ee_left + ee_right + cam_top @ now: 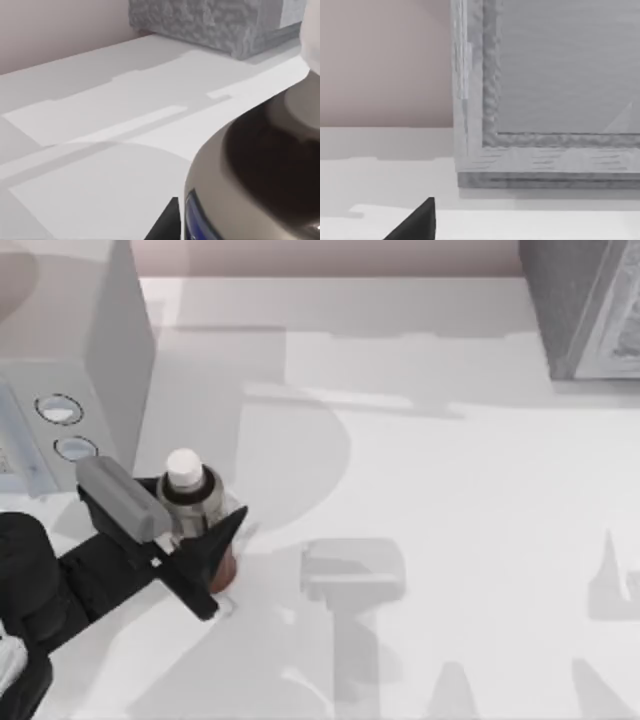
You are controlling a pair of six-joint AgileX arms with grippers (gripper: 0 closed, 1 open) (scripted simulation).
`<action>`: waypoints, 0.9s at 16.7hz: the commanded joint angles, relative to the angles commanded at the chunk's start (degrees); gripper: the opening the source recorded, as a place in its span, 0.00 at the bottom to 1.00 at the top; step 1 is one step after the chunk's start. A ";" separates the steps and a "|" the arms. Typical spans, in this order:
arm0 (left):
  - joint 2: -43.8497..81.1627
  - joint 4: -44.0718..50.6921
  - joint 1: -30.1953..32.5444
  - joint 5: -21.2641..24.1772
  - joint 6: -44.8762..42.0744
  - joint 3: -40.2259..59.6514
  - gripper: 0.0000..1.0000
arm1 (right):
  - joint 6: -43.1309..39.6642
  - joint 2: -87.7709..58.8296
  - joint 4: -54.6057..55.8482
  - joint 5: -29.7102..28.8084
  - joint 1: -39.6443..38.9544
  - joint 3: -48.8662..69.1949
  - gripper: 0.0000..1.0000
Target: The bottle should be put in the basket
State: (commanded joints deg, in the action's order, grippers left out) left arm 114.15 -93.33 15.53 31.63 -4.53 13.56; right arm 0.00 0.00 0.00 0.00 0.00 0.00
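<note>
White surface (pixel 450 470), broad and bare across the middle, crossed by long grey shadows. Grey woven basket (pixel 585 305) at the far right corner in the top view, well apart from the work; seen again in the left wrist view as a textured block (pixel 220 22) at the back of the surface, and close up in the right wrist view as a wall and rim (pixel 545 90). Pale box (pixel 70 350) with two round openings at far left. Left arm reaching in from the lower left, its hand (pixel 195 535) closed around the bottle (pixel 190 490), dark fingers on either side of the grey label, reddish-brown base showing just below them. Bottle upright, white cap up, near the left edge of the surface; whether the base touches the surface or hangs just off it, cannot tell. Same bottle large in the left wrist view (pixel 260 165), dark neck band and a strip of blue label visible. Right hand near the basket, one dark fingertip (pixel 417 222) visible, open or closed cannot tell. Step in hand, by judgement: grasp made, carry not yet begun. Next move calls for a clean lift, a long crossing to the right, enough height to clear the basket rim, bottle kept upright before release.
</note>
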 joint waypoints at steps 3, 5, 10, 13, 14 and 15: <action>0.00 0.00 0.00 0.00 0.00 0.00 0.00 | 0.00 0.00 0.00 0.00 0.00 0.00 1.00; 0.00 0.00 0.00 0.00 0.00 0.00 0.00 | 0.00 0.00 0.00 0.00 0.00 0.00 1.00; -0.06 0.01 -0.02 0.02 -0.06 -0.07 0.00 | 0.00 0.00 0.00 0.00 0.00 0.00 1.00; -2.97 3.23 2.68 -1.97 0.15 1.57 0.00 | 0.00 0.00 0.00 0.00 0.00 0.00 1.00; -4.94 5.45 4.40 -3.33 0.31 2.62 0.00 | 0.00 0.00 0.00 0.00 0.00 0.00 1.00; -7.47 8.40 6.51 -5.09 0.55 3.93 0.00 | 0.00 0.00 0.00 0.00 0.00 0.00 1.00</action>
State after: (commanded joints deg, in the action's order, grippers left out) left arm 106.68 -84.93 22.04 26.54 -3.99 17.49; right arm 0.00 0.00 0.00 0.00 0.00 0.00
